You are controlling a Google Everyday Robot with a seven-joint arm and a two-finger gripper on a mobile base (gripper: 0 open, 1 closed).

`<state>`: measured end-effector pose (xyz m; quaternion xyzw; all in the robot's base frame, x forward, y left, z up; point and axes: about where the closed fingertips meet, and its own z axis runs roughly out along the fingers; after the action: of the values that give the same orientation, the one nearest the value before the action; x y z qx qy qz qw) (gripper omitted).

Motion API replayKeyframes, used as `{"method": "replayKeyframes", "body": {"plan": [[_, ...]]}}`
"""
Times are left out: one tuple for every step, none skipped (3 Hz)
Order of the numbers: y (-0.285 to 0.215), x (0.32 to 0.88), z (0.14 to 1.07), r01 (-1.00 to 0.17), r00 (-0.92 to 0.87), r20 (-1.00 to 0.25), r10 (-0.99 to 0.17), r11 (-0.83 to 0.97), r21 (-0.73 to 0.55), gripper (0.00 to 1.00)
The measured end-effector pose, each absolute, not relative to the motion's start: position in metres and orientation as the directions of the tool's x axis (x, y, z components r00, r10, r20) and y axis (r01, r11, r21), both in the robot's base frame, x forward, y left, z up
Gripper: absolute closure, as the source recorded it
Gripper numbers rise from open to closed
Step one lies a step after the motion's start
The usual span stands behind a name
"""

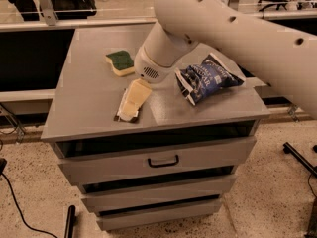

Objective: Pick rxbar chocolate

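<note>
The rxbar chocolate is a thin black bar lying flat near the front edge of the grey cabinet top, left of centre. My gripper, cream-coloured, hangs from the large white arm and sits directly over the bar, covering most of it. Only the bar's dark left and front edges show. I cannot tell whether the gripper touches the bar.
A green-and-yellow sponge lies behind the bar to the left. A puffy blue snack bag lies to the right. The top drawer below is slightly open. A black cable runs on the floor at the left.
</note>
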<state>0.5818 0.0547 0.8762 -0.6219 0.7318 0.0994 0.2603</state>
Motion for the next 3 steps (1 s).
{"method": "replayKeyframes", "body": {"plan": [[0.056, 0.592, 0.857, -0.966, -0.104, -0.52, -0.848, 0.211, -0.152, 0.0], [0.059, 0.596, 0.843, -0.972, -0.08, -0.537, -0.839, 0.185, -0.145, 0.0], [0.061, 0.599, 0.834, -0.977, -0.064, -0.55, -0.833, 0.166, -0.138, 0.18]]}}
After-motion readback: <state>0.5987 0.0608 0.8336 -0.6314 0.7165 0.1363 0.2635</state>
